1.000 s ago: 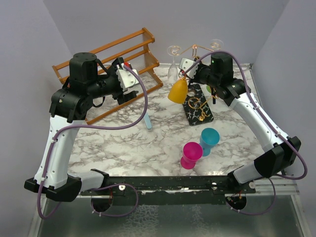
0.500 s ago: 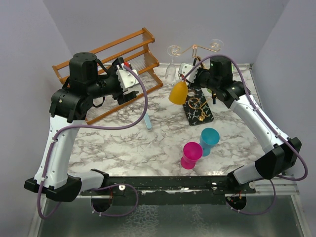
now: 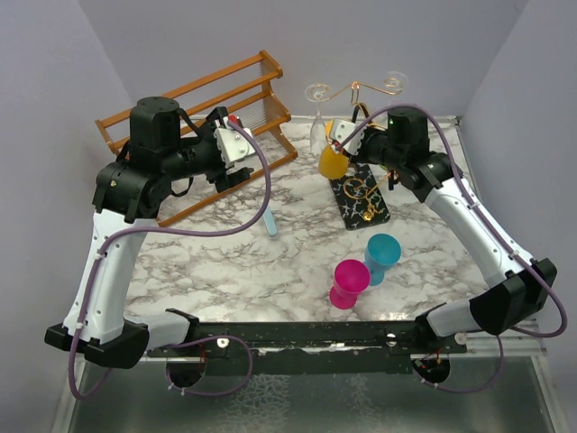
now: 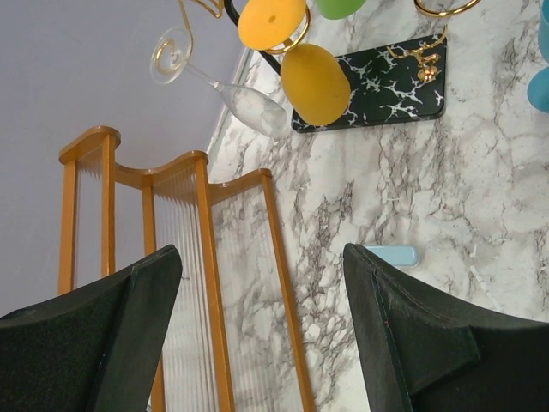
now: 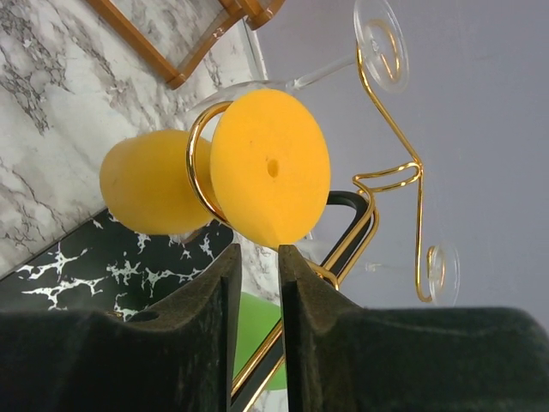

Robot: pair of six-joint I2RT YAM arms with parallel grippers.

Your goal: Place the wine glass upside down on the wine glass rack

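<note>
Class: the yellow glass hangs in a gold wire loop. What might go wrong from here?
The right gripper is opening at the foot rim of the yellow plastic wine glass; pulling away askew might drag it off the gold wire rack. Its bowl hangs beside a clear wine glass; a swing might knock that.

Wooden slat rack [image 3: 267,115] sitting rear-L on marble table [image 3: 225,262]. Pink cup [image 3: 348,282] & teal cup [image 3: 382,256] standing side by side, front-R. Blue tube [image 3: 270,222] lying ctr.

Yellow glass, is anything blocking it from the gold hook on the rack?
Nothing visible does. A gold hook of the rack already curls round the stem of the yellow glass, between bowl and foot.
</note>
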